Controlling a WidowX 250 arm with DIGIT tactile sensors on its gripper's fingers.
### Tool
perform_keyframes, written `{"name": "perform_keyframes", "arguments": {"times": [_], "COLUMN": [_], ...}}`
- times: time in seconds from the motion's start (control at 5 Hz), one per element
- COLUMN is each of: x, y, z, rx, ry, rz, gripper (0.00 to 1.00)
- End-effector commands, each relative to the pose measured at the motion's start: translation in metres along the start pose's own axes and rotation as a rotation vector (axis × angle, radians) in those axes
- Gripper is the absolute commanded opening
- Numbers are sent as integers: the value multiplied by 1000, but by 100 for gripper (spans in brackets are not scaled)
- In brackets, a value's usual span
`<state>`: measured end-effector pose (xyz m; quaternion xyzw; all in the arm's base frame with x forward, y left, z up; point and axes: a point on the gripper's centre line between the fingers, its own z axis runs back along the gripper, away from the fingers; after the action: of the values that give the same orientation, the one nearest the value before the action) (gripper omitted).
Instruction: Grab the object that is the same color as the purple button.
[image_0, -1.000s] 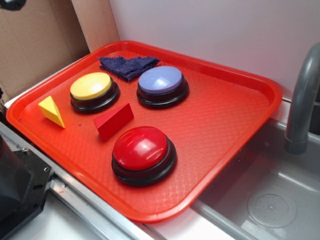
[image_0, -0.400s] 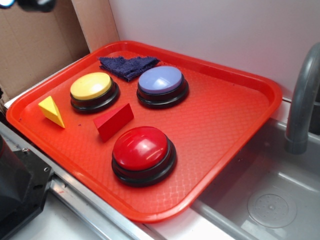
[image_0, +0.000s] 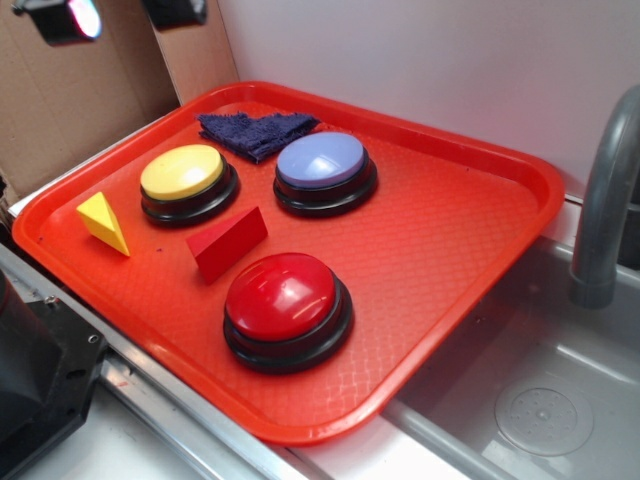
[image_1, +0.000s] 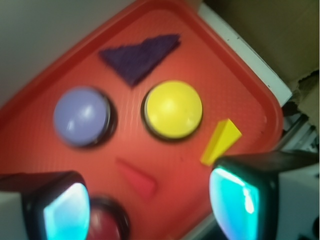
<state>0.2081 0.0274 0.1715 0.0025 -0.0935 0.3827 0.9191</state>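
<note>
A small dark navy-purple rag (image_0: 256, 132) lies flat at the far edge of the red tray (image_0: 450, 240), just behind the purple button (image_0: 323, 171) with its lavender dome and black base. In the wrist view the rag (image_1: 139, 56) is at the top and the purple button (image_1: 82, 116) at the left. My gripper (image_0: 118, 14) is high above the tray's far left corner, only its fingertips showing at the top edge. In the wrist view the gripper (image_1: 150, 202) is open and empty, far above the tray.
A yellow button (image_0: 185, 182), a red button (image_0: 286, 308), a yellow wedge (image_0: 104, 222) and a red wedge (image_0: 228, 241) also sit on the tray. A cardboard wall (image_0: 70, 100) stands at the left. A grey sink (image_0: 530, 390) with a faucet (image_0: 605, 200) is at the right.
My gripper has come into view along the top edge, moving right toward the tray's far left corner. Nothing on the tray has moved.
</note>
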Motion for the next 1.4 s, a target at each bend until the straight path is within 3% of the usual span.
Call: {"name": "perform_keyframes", "arguments": {"times": [0.0, 0.2, 0.4, 0.6, 0.8, 1.2], "x": [66, 105, 120, 132, 136, 136], "y": [4, 6, 5, 2, 6, 13], "z": [-36, -67, -88, -107, -130, -156], "rx": [-40, 26, 45, 69, 142, 226], "ry": [-114, -156, -212, -215, -226, -207], "rz": [346, 470, 542, 579, 591, 597], "gripper": [100, 100, 100, 100, 100, 100]}}
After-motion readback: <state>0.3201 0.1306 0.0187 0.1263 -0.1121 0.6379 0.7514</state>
